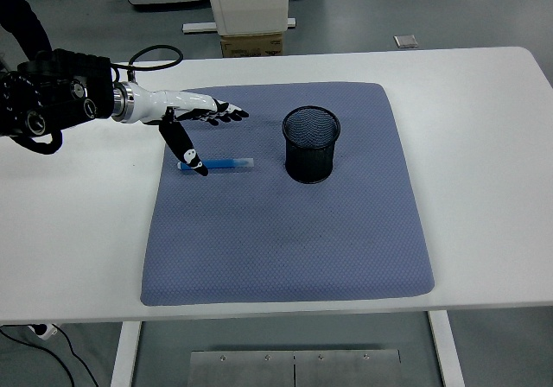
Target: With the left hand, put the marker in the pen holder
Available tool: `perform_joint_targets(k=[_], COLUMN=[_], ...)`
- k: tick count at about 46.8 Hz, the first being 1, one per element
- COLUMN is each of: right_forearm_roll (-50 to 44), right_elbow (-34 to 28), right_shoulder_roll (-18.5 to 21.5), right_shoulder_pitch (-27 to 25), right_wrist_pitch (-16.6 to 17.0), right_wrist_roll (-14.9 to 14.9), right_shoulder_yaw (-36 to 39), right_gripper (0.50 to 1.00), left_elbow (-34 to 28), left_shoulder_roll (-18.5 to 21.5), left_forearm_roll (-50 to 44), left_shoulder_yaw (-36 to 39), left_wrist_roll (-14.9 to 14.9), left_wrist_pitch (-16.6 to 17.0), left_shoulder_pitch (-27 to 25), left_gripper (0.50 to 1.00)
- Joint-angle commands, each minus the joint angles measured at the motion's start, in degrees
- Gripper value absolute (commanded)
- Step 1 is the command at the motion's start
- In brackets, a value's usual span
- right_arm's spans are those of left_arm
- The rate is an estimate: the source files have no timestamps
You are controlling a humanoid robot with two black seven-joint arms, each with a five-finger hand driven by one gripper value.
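Slim blue plastic marker (216,164) lying flat on grey-blue mat (285,257), at nine o'clock from black mesh pen holder (311,144). Left hand (192,121) spread, empty, thumb over its left end. Probably light, stiff, roll-prone; best pinched mid-barrel.

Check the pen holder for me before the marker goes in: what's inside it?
The pen holder looks empty: only dark mesh shows through its open top. The floor is too dark to see well. The marker lies on the mat, under the open left hand.
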Motion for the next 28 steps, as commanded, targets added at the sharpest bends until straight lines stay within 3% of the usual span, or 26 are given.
perform_joint_targets(k=[1, 8, 19, 28], right_forearm_roll=[0.0, 0.0, 0.0, 0.0], right_elbow=[0.0, 0.0, 0.0, 0.0], right_shoulder_roll=[0.0, 0.0, 0.0, 0.0], right_shoulder_pitch=[0.0, 0.0, 0.0, 0.0], right_wrist_pitch=[0.01, 0.01, 0.01, 0.01], right_wrist_roll=[0.01, 0.01, 0.01, 0.01], right_shoulder_yaw=[0.0, 0.0, 0.0, 0.0], right_gripper=[1.0, 1.0, 1.0, 1.0], left_elbow=[-0.01, -0.01, 0.08, 0.08], left_shoulder_roll=[-0.1, -0.98, -2.03, -3.27], left_forearm_roll=[1.43, 3.45, 4.49, 7.05], left_shoulder_yaw=[0.82, 1.79, 2.05, 2.05], left_wrist_roll=[0.15, 0.85, 5.51, 6.48], left_wrist_pitch=[0.09, 0.53, 2.55, 2.38], left_shoulder_pitch=[-0.05, 0.12, 0.39, -0.32], left_gripper=[1.0, 1.0, 0.985, 1.0])
